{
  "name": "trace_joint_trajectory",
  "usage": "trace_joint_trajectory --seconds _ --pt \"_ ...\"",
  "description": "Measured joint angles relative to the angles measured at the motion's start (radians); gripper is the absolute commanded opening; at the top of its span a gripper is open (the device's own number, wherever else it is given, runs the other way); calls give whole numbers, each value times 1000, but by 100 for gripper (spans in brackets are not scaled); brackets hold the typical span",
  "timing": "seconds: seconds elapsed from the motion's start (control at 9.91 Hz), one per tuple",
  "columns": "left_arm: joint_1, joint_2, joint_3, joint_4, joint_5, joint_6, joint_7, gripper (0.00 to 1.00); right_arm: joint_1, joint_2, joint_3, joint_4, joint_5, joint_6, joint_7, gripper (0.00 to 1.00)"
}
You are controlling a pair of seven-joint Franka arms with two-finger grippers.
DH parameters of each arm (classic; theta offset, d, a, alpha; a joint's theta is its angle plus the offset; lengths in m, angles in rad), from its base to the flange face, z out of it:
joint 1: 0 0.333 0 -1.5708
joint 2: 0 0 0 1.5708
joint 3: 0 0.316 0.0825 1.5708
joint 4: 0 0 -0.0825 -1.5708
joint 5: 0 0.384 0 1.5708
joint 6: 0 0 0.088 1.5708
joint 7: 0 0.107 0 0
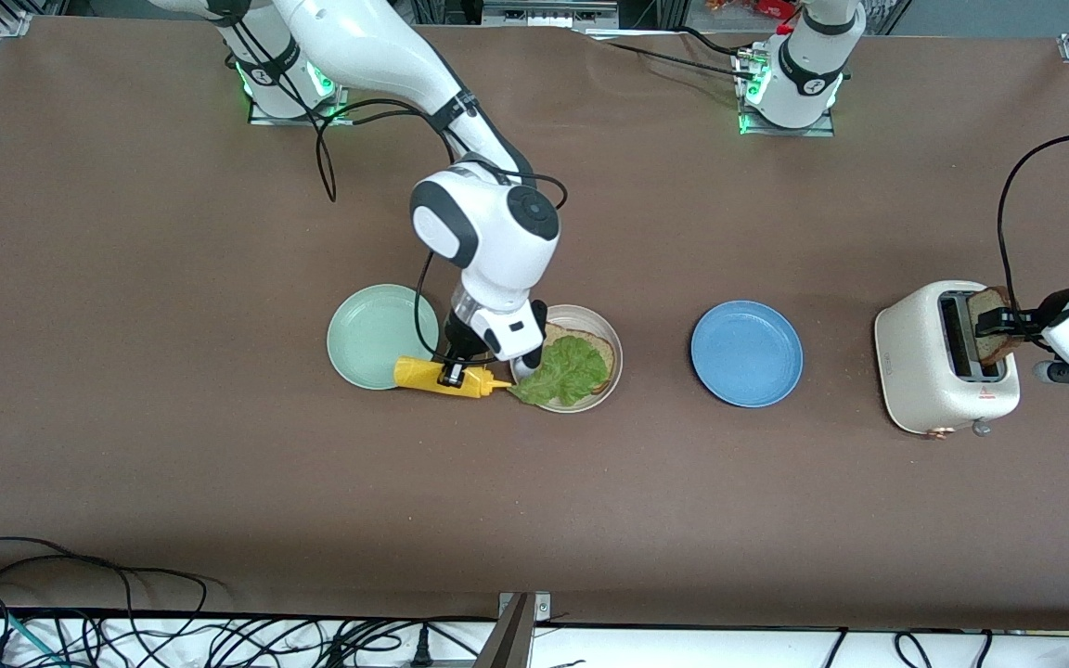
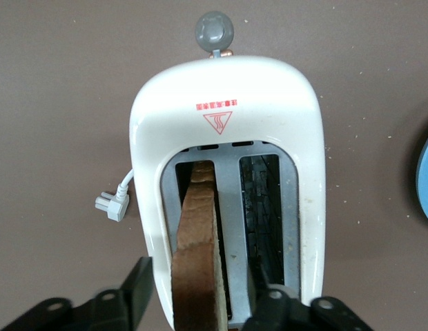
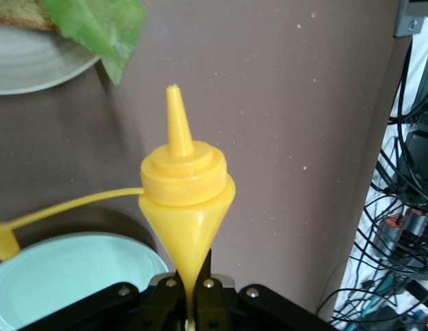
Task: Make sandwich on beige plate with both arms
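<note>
Black fingers of the left gripper (image 2: 200,314) stand on either side of the bread slice (image 2: 197,241), which rises edge-up from one slot of the white toaster (image 2: 224,124) at the left arm's end of the table; whether the pads already press the crust cannot be told, though they sit close against it. That slice's long axis runs along the slot, straight out from between the jaws, so the lift looks like a plain pull upward. From there the beige plate (image 1: 605,336) lies well apart toward the right arm's end of the table, with the blue plate (image 1: 746,353) between toaster and target. On the beige plate a bottom slice (image 1: 584,341) carries the green lettuce leaf (image 1: 564,371). Right gripper (image 1: 453,371) is pressed together on the squeezed body of the yellow mustard bottle (image 1: 442,376), held beside the beige plate's rim and over the edge of the mint-green plate (image 1: 377,336), nozzle toward the lettuce. That arm crowds the plate and probably has to clear out first.
</note>
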Motion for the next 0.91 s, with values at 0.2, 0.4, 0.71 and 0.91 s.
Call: trace_joint_trajectory --seconds 0.2,0.4,0.71,0.91 --pt "0 -1 -3 -2 0 0 1 0 22 38 0 -1 -49 0 31 0" --pt "0 -1 -3 -3 0 0 47 0 23 66 -2 -2 -63 0 34 0" --pt "0 -2 -4 -3 0 0 99 0 39 80 -3 -1 -77 1 80 0" --pt "-1 -10 -7 13 0 -8 102 0 44 73 -10 14 -53 1 99 0"
